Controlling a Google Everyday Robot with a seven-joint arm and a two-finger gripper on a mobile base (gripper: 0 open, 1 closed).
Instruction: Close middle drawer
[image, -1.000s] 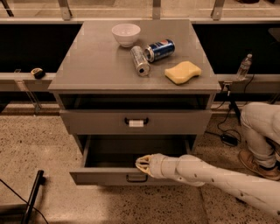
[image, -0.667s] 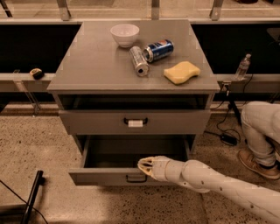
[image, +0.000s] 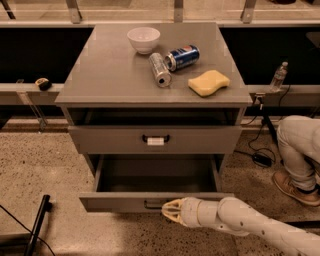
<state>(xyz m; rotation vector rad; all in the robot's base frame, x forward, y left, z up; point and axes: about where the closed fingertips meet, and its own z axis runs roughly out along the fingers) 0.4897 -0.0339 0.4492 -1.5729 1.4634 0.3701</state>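
The middle drawer (image: 115, 202) is pulled well out of the grey cabinet, its dark inside showing. Its flat grey front carries a small plain black handle (image: 154, 204). My gripper (image: 169, 212) is at the end of the white arm that comes in from the lower right. It sits low against the outside of the drawer front, just right of the handle. Above it is the tagged top drawer (image: 155, 139), standing slightly out. The lowest drawer is hidden.
On the cabinet top (image: 110, 75) are a white bowl (image: 143, 39), two cans lying on their sides (image: 160, 69) (image: 182, 57) and a yellow sponge (image: 209, 82). A person's leg and shoe (image: 296, 165) are at the right, with cables on the floor. A black pole (image: 39, 222) stands at the lower left.
My gripper has moved down and toward the camera, from over the open drawer's front edge to the outside of the drawer front. The drawer has not visibly moved.
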